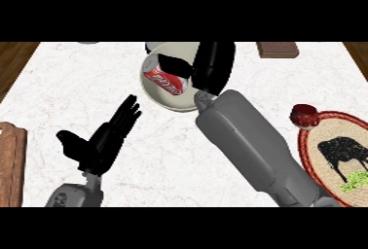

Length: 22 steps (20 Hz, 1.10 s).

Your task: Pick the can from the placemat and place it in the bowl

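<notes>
1. At the table's [64, 87] left edge lay a wooden board [10, 165], well apart from the work and playing no part in it
2. The left hand [97, 146] showed low on the left, open with its fingers straight and pointing up, holding nothing; it was resting there, presumably parked clear of the other arm's path
3. The cream bowl [169, 100] stood near the table's far edge, and the can [162, 81] lay inside it on its side, its red label facing up (so it was off the placemat and in its goal)
4. The right hand [213, 63] hung over the bowl's right rim, its grey forearm reaching across from the lower right; a black part of it overlapped the can's upper end, and I could not tell whether it was gripping the can or had let go. By my reading the task was at its last step, with only the release and a clean lift out left
5. A brown block [277, 49] sat at the far edge, right of the bowl
6. A small red-topped object [304, 114] stood at the placemat's [316, 146] upper left rim; the oval placemat, with a black animal figure, carried no can
</notes>
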Each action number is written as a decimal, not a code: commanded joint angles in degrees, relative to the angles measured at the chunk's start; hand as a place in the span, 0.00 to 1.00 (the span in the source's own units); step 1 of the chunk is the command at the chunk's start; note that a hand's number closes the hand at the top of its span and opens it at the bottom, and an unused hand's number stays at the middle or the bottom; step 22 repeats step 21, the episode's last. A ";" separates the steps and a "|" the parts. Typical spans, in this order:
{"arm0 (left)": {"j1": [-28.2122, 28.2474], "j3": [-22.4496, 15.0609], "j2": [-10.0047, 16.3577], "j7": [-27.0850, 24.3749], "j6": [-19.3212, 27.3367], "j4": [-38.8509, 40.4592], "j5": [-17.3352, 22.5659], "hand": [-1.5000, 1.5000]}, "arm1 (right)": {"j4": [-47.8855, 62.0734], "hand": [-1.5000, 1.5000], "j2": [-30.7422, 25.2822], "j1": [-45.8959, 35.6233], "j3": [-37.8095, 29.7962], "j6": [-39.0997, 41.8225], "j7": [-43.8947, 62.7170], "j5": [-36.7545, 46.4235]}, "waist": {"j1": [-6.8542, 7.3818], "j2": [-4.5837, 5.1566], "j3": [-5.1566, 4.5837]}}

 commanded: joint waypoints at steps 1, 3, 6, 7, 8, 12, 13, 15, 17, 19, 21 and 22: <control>0.33 1.20 0.45 0.07 0.10 -0.30 0.43 0.50 | -13.43 0.00 0.24 7.86 8.84 -8.32 6.05 1.55 | -1.36 -0.56 -0.04; 1.64 2.07 1.71 0.20 -0.05 -1.34 0.56 0.50 | -20.27 0.00 0.24 11.95 12.28 -8.30 6.00 5.12 | -2.31 -1.04 -0.03; 1.56 2.45 0.61 1.10 1.07 -0.28 1.03 0.50 | -26.87 0.00 0.24 19.09 20.16 -8.00 8.26 12.07 | -3.40 -1.36 -0.08; 0.25 2.17 0.84 2.28 1.12 -1.34 0.85 0.50 | -28.30 0.00 0.24 20.90 22.18 -9.39 10.03 14.35 | -3.11 -1.33 -0.08; 1.66 3.66 2.27 0.66 -0.31 -0.26 1.63 0.50 | -31.21 0.00 0.24 22.37 24.20 -7.90 10.67 14.67 | -3.42 -1.65 -0.14; 2.51 3.02 1.50 0.71 0.17 -1.00 1.44 0.50 | -37.13 1.00 0.24 32.82 32.36 -6.22 12.27 24.11 | -4.41 -1.89 -0.17; 1.62 3.38 1.51 0.89 1.10 -0.70 0.80 0.50 | -38.51 1.00 0.24 36.38 35.00 -7.51 11.72 26.49 | -4.90 -1.74 -0.11; 2.86 2.98 1.45 0.78 1.00 -1.71 0.83 0.50 | -39.03 1.00 0.24 43.59 39.85 -8.87 11.75 29.69 | -4.89 -1.84 -0.06; 3.49 3.96 1.68 -0.15 0.93 -0.71 1.13 0.50 | -41.25 1.00 0.24 49.45 44.58 -9.45 11.41 32.50 | -5.71 -1.89 -0.10; 3.71 3.29 1.67 0.03 0.57 -1.19 0.95 0.50 | -39.40 1.00 0.25 54.07 48.46 -9.29 12.01 34.10 | -5.63 -1.74 -0.09; 2.81 3.07 1.36 0.22 0.48 -1.91 1.15 0.50 | -38.39 1.00 0.24 54.27 50.46 -9.54 13.03 31.35 | -5.20 -1.44 -0.02; 2.81 3.07 1.36 0.22 0.48 -1.91 1.15 0.50 | -38.39 1.00 0.24 54.27 50.46 -9.54 13.03 31.35 | -5.20 -1.44 -0.02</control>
